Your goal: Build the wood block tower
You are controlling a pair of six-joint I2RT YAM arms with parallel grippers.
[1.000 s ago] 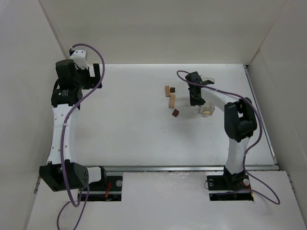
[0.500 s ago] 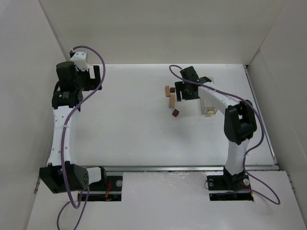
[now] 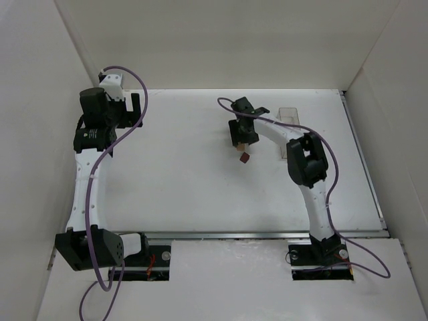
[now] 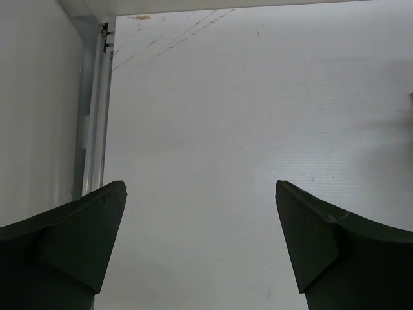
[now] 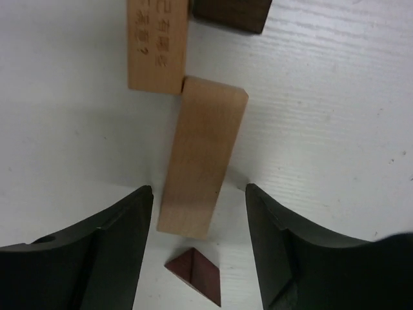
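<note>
Tan bar (image 5: 201, 161) is lying flat toward the table's (image 3: 187, 187) far edge, right of centre. I'm guessing it's light, stiff, smooth wood, so pinch the long sides. Right gripper (image 5: 199, 194) is straddling it, jaws apart.

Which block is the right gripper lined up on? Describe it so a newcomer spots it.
Right of centre on the white table, toward the far side, the right gripper hangs open. The block is the light tan bar lying flat between its fingers. Its top is blank, unlike the lettered tan bar at its far end, and it is longer than the reddish-brown cube nearby.
</note>
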